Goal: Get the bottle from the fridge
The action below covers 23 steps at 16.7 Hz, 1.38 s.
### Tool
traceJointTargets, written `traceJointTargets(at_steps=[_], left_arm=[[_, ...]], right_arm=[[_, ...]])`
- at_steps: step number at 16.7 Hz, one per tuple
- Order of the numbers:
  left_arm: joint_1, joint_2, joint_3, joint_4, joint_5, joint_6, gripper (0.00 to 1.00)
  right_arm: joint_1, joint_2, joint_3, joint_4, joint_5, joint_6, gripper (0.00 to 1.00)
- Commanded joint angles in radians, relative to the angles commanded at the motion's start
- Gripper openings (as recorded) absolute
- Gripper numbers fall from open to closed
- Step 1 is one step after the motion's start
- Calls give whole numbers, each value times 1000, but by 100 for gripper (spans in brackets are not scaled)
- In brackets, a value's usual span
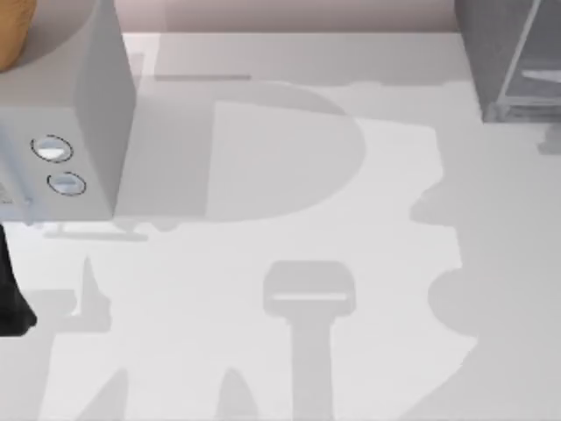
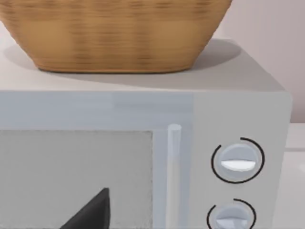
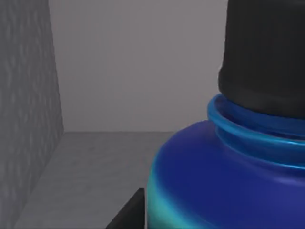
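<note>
Pale tabletop lay under us, crossed by soft grey shadows. Our right gripper's camera sat close against one bottle, its bright blue body swelling up to a ridged neck and one black cap. A dark sliver of finger showed beside the bottle's base, touching or nearly so; we could not tell whether the jaws were clenched or released. Around the bottle stood the grey inner walls and floor of the fridge. From above, that fridge stood at the table's far right corner, with its pale glassy panel. At the far left stood one grey box with two round dials, one woven basket resting on its top. Our left arm was at the table's left edge, its camera facing the box's door.
</note>
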Motion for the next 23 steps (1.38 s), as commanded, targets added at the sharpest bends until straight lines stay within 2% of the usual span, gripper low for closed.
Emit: traceJointTargets(at_steps=[4, 8, 19, 23], left_arm=[[0, 0, 0, 0, 0, 0, 100], [0, 0, 0, 0, 0, 0, 100], [0, 0, 0, 0, 0, 0, 100], [0, 0, 0, 0, 0, 0, 100]], right_arm=[[24, -165, -68, -96, 21, -4, 0], [60, -449, -181, -253, 56, -9, 0], [203, -1516, -618, -855, 183, -13, 0], [245, -1790, -738, -1023, 220, -15, 0]])
